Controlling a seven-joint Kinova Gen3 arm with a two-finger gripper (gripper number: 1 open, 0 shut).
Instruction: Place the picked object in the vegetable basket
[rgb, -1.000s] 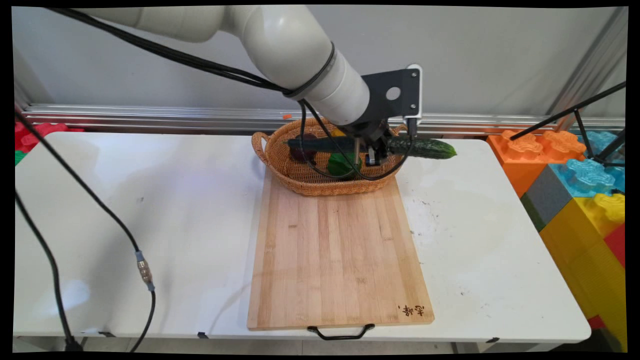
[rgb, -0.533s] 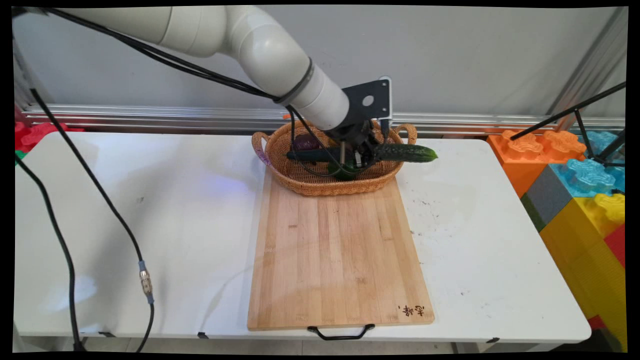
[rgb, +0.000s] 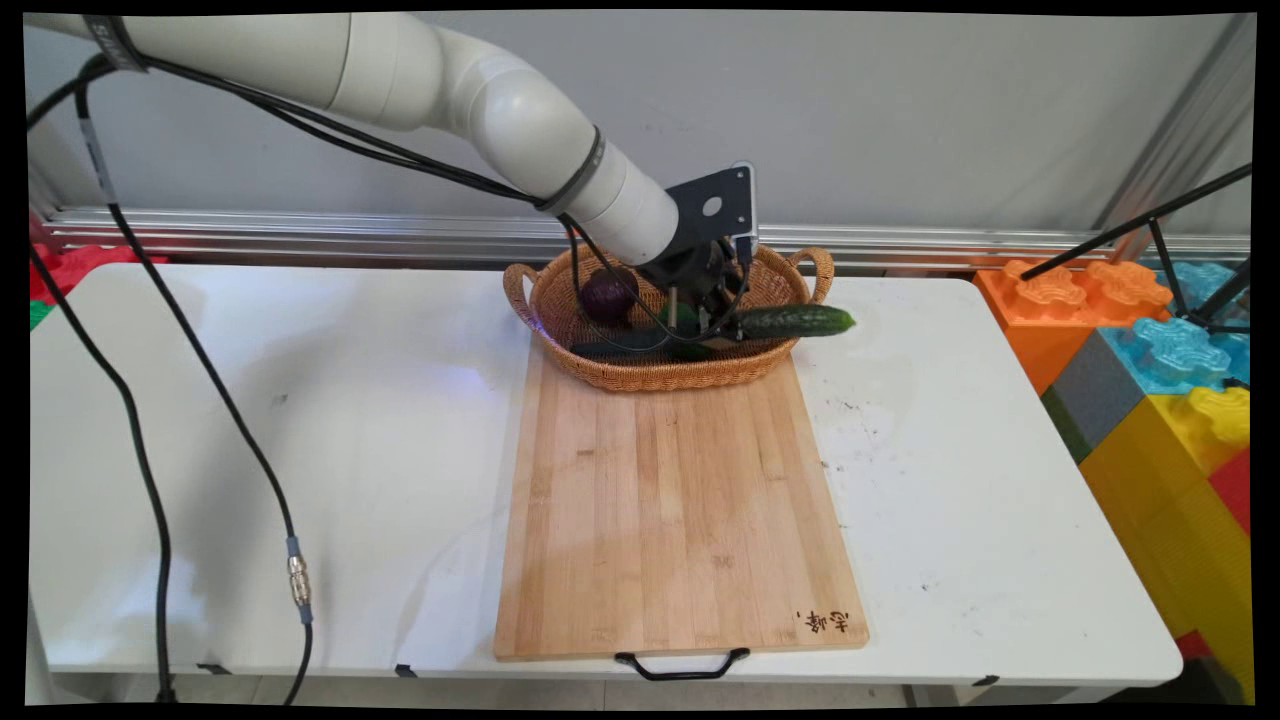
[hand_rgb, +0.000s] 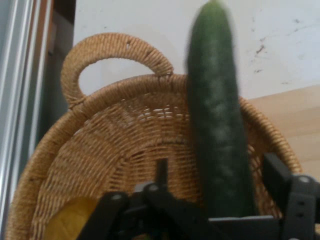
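My gripper (rgb: 712, 318) is low inside the wicker basket (rgb: 640, 376) at the back of the table, shut on a long dark green cucumber (rgb: 797, 321). The cucumber lies nearly level. Its right end sticks out over the basket's right rim, and its left end is down in the basket. In the hand view the cucumber (hand_rgb: 217, 130) runs up from my gripper (hand_rgb: 220, 205) across the basket's woven wall (hand_rgb: 115, 145) and past its handle. Also in the basket are a purple round vegetable (rgb: 608, 295), a green one (rgb: 680, 318) and something yellow (hand_rgb: 70, 220).
A bare wooden cutting board (rgb: 680, 500) lies in front of the basket, its black handle at the table's near edge. Large coloured toy blocks (rgb: 1150, 350) and a black stand leg (rgb: 1130, 232) are at the right. Black cables (rgb: 215, 420) hang over the left side of the table.
My gripper has moved left and down into the basket with the cucumber. The purple vegetable, partly hidden before by the cucumber, now shows more fully.
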